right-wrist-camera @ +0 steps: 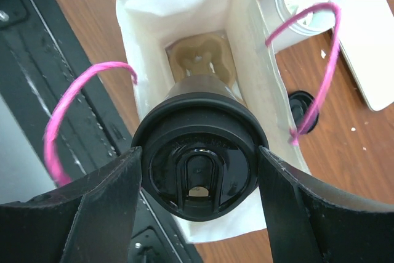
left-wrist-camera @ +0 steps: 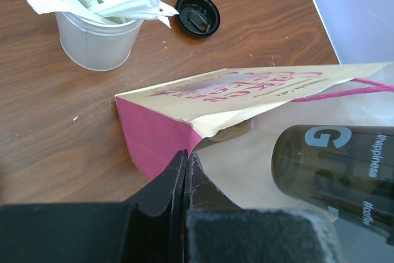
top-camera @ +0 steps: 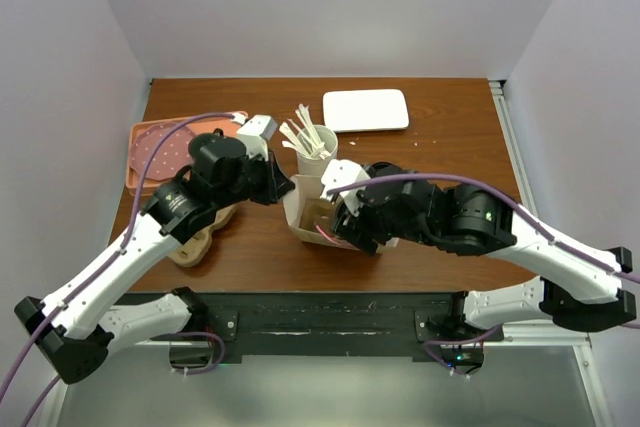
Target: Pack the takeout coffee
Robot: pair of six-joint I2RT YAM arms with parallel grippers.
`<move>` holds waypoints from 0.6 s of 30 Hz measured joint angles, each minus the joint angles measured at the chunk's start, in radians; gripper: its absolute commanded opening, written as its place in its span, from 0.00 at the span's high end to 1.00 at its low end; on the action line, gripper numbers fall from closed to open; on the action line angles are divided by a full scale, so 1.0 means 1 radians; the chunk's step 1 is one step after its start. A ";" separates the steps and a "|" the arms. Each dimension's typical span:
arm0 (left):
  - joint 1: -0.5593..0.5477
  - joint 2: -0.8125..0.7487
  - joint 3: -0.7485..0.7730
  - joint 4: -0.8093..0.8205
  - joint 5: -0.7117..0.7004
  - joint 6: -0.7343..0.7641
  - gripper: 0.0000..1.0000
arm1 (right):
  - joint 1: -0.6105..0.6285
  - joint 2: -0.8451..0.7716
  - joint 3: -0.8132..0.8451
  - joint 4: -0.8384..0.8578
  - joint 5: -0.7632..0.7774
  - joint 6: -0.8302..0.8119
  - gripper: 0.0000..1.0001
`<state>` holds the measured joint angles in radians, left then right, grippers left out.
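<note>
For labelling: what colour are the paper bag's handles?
Thin cord handles: bright pink, best in right wrist view.

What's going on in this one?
The right arm's fingers grip the lidded takeout coffee by its sides, holding it tilted at the open mouth of the paper bag with pink handles. The left arm's fingers are pinched shut on the bag's rim, steadying it. The cup is not yet released.

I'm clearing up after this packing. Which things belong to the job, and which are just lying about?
In the job: coffee, held by the right gripper; bag, its rim pinched by the left gripper.

Lying about: stirrer cup, loose lid, white plate, pink tray, cardboard piece under the left arm.
</note>
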<state>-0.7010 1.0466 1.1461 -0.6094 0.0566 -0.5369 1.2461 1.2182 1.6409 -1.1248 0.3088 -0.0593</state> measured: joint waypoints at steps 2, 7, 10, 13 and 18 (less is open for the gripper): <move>-0.001 -0.037 -0.036 0.025 -0.002 0.002 1.00 | 0.039 0.002 -0.027 0.003 0.045 0.004 0.79; -0.002 -0.100 -0.077 0.051 -0.013 0.010 1.00 | 0.108 0.022 -0.087 0.008 0.122 0.008 0.80; -0.002 -0.104 -0.077 0.064 -0.025 0.027 1.00 | 0.134 0.033 -0.096 0.016 0.147 0.006 0.80; -0.002 -0.099 -0.077 0.066 -0.035 0.047 0.94 | 0.150 0.055 -0.097 0.040 0.176 0.003 0.81; -0.002 -0.105 -0.082 0.060 -0.037 0.060 0.89 | 0.183 0.087 -0.155 0.107 0.221 0.005 0.82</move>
<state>-0.7029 0.9421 1.0645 -0.5499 0.0193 -0.4767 1.4292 1.3056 1.4860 -1.0176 0.5297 -0.0540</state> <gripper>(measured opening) 0.072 0.720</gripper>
